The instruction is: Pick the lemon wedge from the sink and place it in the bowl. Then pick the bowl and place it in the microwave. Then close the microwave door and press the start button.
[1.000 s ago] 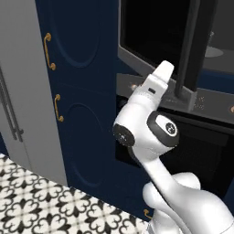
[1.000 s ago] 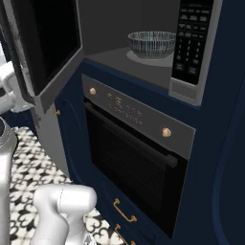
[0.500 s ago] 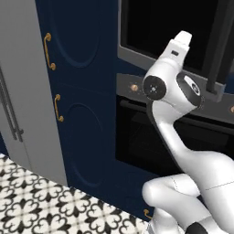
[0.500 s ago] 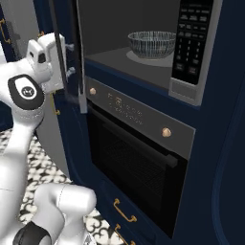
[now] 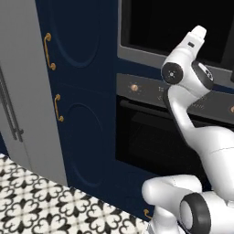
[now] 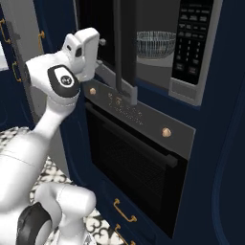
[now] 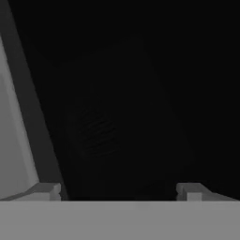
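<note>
So the microwave door (image 6: pixel 123 52) has swung a lot further closed: a second ago it stood wide open off to the left in the right base view, now it's partly closed, its outer face showing at a slant, and cuts in front of the bowl (image 6: pixel 156 44), covering its left edge. The arm went with it, the hand is up higher and pressed in close behind the door, and its elbow moved right across the oven front (image 5: pixel 155 141) in the left base view
</note>
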